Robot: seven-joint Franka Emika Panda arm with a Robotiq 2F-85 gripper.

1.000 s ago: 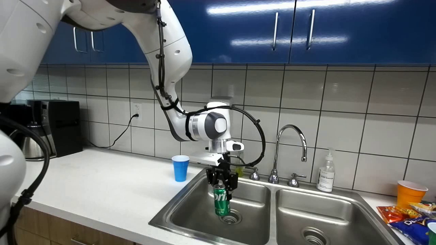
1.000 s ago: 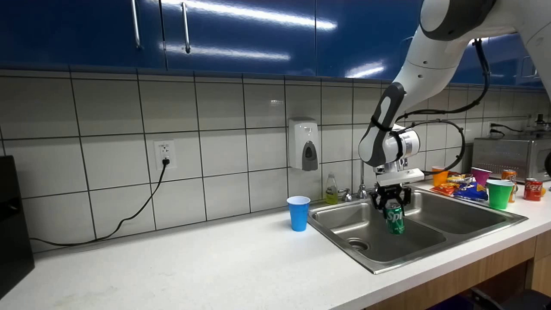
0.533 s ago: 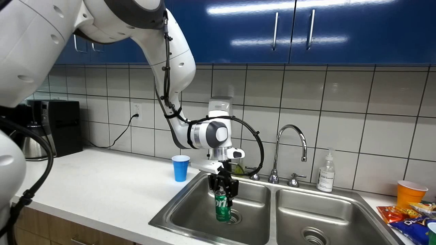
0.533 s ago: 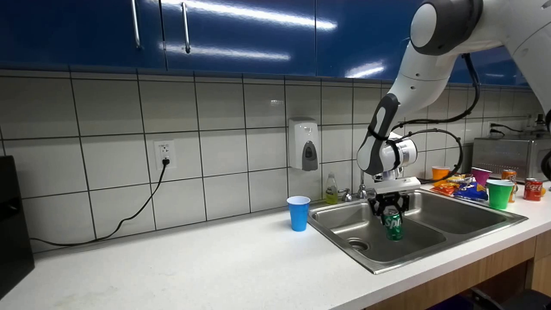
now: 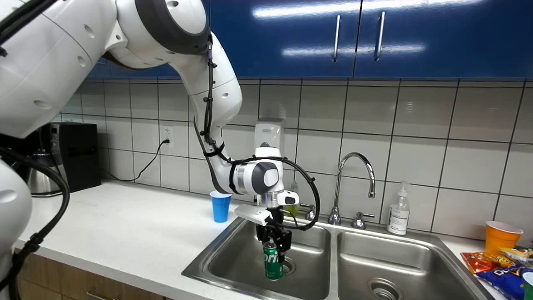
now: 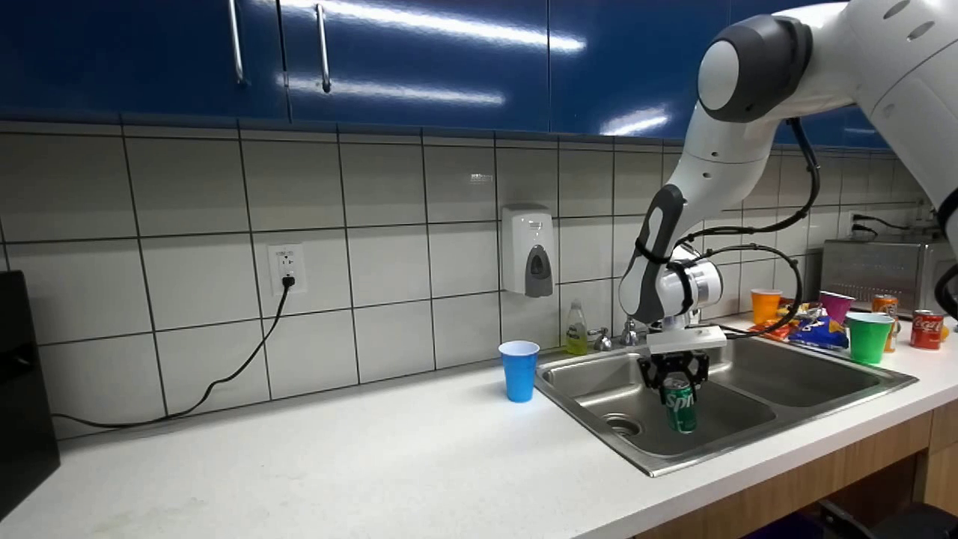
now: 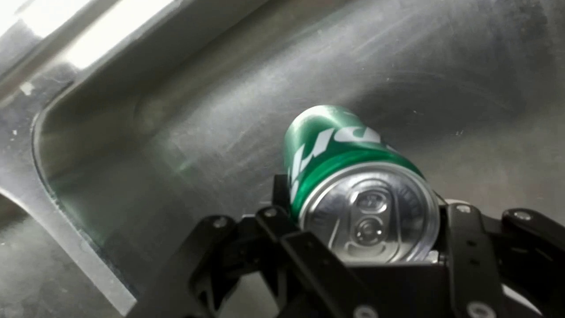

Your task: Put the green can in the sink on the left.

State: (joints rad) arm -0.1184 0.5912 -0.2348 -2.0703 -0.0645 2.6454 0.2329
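Observation:
The green can (image 5: 273,266) is upright inside the left basin (image 5: 310,271) of the steel sink, in front of its drain in that exterior view. It also shows in the other camera's picture (image 6: 680,412), low in the basin. My gripper (image 5: 275,249) points down, with its fingers on both sides of the can's top. In the wrist view the gripper (image 7: 359,205) is shut on the can (image 7: 340,143), and the silver lid faces the camera. I cannot tell whether the can's bottom touches the basin floor.
A blue cup (image 5: 220,206) stands left of the sink. The faucet (image 5: 337,187) and soap bottle (image 5: 399,212) stand behind it. The right basin (image 5: 399,258) is beside the divider. Snack bags (image 6: 819,329), a green cup (image 6: 868,337) and a red can (image 6: 926,329) are at right.
My gripper has moved down with the green can held in it, lowering the can deeper into the left basin. The grip on the can looks the same.

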